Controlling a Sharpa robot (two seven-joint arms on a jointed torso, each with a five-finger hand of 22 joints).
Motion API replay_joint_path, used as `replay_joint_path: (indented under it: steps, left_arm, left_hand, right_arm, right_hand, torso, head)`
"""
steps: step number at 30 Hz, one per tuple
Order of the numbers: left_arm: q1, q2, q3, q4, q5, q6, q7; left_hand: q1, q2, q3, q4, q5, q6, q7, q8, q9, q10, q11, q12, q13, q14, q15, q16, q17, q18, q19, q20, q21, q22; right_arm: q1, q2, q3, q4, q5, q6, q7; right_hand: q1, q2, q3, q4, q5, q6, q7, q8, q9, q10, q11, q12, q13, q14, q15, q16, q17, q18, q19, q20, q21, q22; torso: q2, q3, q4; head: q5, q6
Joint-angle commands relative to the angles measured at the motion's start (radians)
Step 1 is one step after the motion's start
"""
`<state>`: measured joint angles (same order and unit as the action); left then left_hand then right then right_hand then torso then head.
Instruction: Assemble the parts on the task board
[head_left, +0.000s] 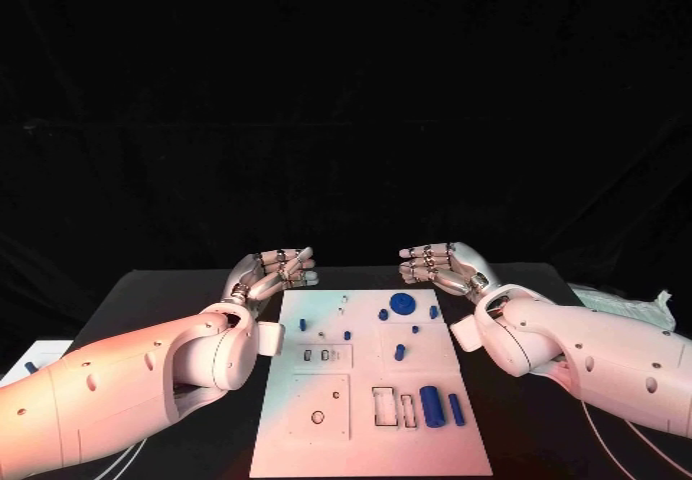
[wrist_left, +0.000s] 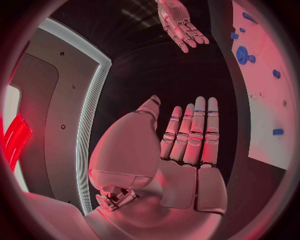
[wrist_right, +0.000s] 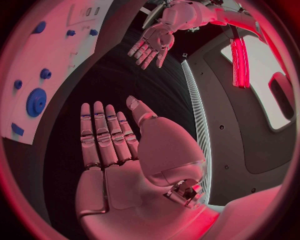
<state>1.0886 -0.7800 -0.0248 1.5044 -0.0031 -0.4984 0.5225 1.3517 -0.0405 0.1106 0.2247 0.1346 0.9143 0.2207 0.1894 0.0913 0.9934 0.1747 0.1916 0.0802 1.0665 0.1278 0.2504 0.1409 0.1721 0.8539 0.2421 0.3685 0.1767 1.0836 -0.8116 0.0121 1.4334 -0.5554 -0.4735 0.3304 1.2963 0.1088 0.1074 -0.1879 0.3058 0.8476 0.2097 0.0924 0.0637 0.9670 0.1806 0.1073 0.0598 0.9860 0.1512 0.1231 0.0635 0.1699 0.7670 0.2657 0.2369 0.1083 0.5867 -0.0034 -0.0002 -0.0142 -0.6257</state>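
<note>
between the two hands, on the black table, lies the white task board, with its far edge about level with the fingertips on either side. left hand hovers just beside the board's far left corner, palm turned inward, fingers straight and side by side, holding nothing; the left wrist view shows the same hand flat and released, its fingers extended with bare dark table beyond them. right hand hangs just off the board's far right corner, likewise released, fingers together and empty; in the right wrist view this hand is stretched flat, its thumb apart from the rest. each wrist view also catches the opposite hand across the gap, fingers loosely spread and empty.

nearest the right hand, on the board's far part, sits a blue round disc, and small blue pegs stand scattered around it, none touched by either hand. closer to the robot than both hands, near the board's right side, two blue cylinders lie side by side next to rectangular slots. on the board's left half is a raised square panel with small round holes. both hands are apart from the board and from every part.
</note>
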Motion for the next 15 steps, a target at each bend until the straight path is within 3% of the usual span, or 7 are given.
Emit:
replay_joint_path:
  steps: [1, 7, 15]
  left_arm:
    - [0.003, -0.022, 0.001, 0.034, -0.019, 0.059, 0.015]
    - [0.010, -0.068, 0.001, 0.100, -0.025, 0.092, 0.006]
    - [0.016, -0.120, 0.007, 0.196, -0.003, 0.121, -0.004]
  left_hand:
    - [0.009, 0.009, -0.012, -0.004, -0.004, 0.038, -0.007, 0.006, -0.002, 0.049, -0.017, 0.002, 0.001, 0.053, -0.019, 0.008, 0.016, 0.013, 0.041, -0.018, 0.016, 0.004]
    - [0.020, 0.011, -0.033, -0.015, -0.007, 0.060, -0.017, -0.010, -0.015, 0.082, -0.028, -0.026, -0.007, 0.116, -0.036, 0.005, 0.047, 0.012, 0.096, -0.037, 0.034, 0.008]
    - [0.025, 0.016, -0.044, -0.020, -0.007, 0.060, -0.016, -0.024, -0.022, 0.082, -0.026, -0.046, -0.011, 0.111, -0.033, -0.016, 0.055, 0.010, 0.095, -0.037, 0.027, 0.003]
  right_arm:
    - [0.013, -0.004, 0.003, -0.004, -0.210, -0.002, -0.050]
    - [0.035, -0.010, 0.010, -0.002, -0.468, 0.013, -0.139]
    - [0.064, -0.010, 0.021, 0.001, -0.864, 0.079, -0.317]
  right_hand:
    - [-0.029, -0.042, 0.116, -0.060, -0.012, 0.146, 0.000, -0.012, 0.002, 0.151, -0.034, -0.032, 0.001, 0.159, -0.039, -0.001, 0.005, 0.016, 0.104, -0.033, 0.049, 0.007]
    - [-0.035, -0.068, 0.172, -0.089, -0.055, 0.188, -0.018, -0.021, 0.005, 0.214, -0.053, -0.042, 0.004, 0.273, -0.076, 0.017, 0.022, 0.015, 0.185, -0.073, 0.114, 0.034]
    - [-0.033, -0.109, 0.147, -0.081, -0.095, 0.217, -0.045, -0.027, 0.004, 0.255, -0.085, -0.045, 0.003, 0.492, -0.136, 0.109, 0.090, 0.013, 0.323, -0.151, 0.305, 0.136]
  torso:
    - [0.028, 0.0033, -0.0053]
    - [0.065, 0.0004, -0.0056]
    - [0.111, -0.0043, 0.0055]
  head:
    - [0.005, 0.009]
    - [-0.001, 0.013]
    - [-0.019, 0.029]
